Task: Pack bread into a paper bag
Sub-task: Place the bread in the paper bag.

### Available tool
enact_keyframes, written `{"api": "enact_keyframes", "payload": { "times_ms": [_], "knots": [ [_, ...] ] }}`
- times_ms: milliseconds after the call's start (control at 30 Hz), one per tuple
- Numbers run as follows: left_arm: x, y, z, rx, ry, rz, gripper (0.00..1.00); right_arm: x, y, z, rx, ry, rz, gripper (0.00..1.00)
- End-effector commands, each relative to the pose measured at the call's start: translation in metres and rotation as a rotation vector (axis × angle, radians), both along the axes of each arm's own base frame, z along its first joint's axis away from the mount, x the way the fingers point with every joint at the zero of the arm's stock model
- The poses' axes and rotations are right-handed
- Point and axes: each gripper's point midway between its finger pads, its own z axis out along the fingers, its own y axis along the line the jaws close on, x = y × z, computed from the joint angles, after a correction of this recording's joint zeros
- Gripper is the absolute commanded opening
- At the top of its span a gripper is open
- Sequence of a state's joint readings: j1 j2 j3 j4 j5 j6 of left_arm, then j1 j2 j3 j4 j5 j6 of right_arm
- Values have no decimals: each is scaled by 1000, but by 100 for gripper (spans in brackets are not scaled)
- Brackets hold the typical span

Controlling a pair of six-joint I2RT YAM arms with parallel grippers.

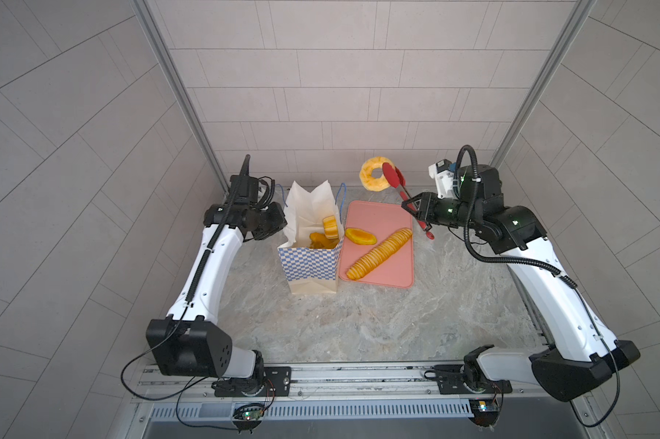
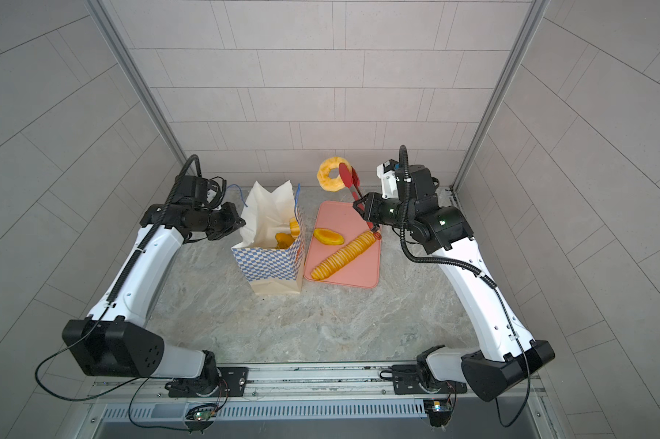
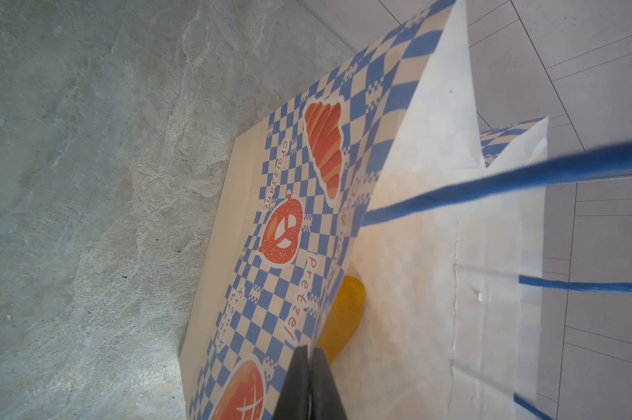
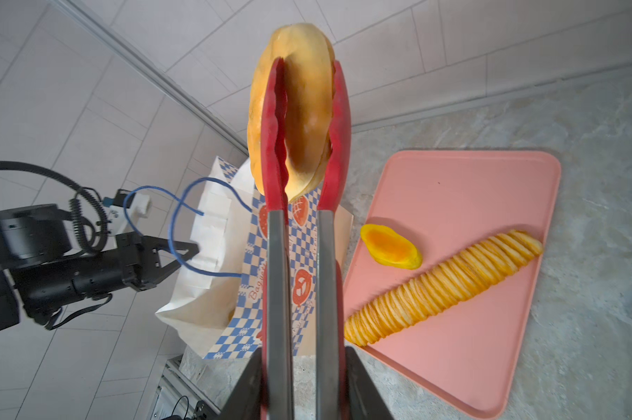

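Grey marbled tabletop [image 1: 358, 323], pale tiled walls [image 1: 320, 95] on three sides. At nine o'clock of the paper bag [image 1: 309, 266], the left gripper [image 1: 284, 224], jaws pressed together. Left wrist view alone shows its fingers [image 3: 296, 385] pinching the bag's top edge; top views too coarse for that. Bag upright: crumpled cream lining, blue-white checks, blue cord handles. Orange pretzel and croissant prints are fully readable only from that wrist. Inside, a ridged yellow bun [image 1: 330, 226] and a darker glossy piece [image 1: 318, 239], both partly hidden by the bag wall; whatever lies lower cannot be made out. At the bag's three o'clock, just beside it, flat pink tray [image 1: 393, 273] with rounded corners, carrying a smooth oval roll [image 1: 360, 236] and a long ridged baguette [image 1: 379, 254] laid diagonally. Raised in the air toward the tray's twelve o'clock end, the ring doughnut [image 1: 366, 178], squeezed between the scalloped tips of the red tongs [image 1: 396, 178]. Tongs narrow. The right gripper [image 1: 415, 212] clamps their steel arms; right wrist view crops the gripper at the frame edge.
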State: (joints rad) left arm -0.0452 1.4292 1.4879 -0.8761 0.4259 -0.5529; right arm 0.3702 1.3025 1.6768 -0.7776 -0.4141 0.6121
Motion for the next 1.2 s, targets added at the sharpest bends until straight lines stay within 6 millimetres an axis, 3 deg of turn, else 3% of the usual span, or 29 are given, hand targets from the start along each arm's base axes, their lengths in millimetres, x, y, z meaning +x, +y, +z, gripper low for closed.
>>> {"api": "enact_keyframes", "payload": {
  "times_ms": [0,200,367,733,1167],
  "knots": [
    [-6,1,13,-10,-7,6,0,-12,11,50,45,-167,46,32],
    [-5,1,17,-11,-16,9,0,-29,35,74,50,-238,118,33],
    [-3,1,22,-13,-29,13,0,-44,58,79,-9,-255,185,34],
    [0,2,30,-13,-46,16,0,-56,92,60,-121,-233,262,33],
    [2,2,30,-10,-47,16,0,-57,99,24,-297,-191,260,32]
  ]
}}
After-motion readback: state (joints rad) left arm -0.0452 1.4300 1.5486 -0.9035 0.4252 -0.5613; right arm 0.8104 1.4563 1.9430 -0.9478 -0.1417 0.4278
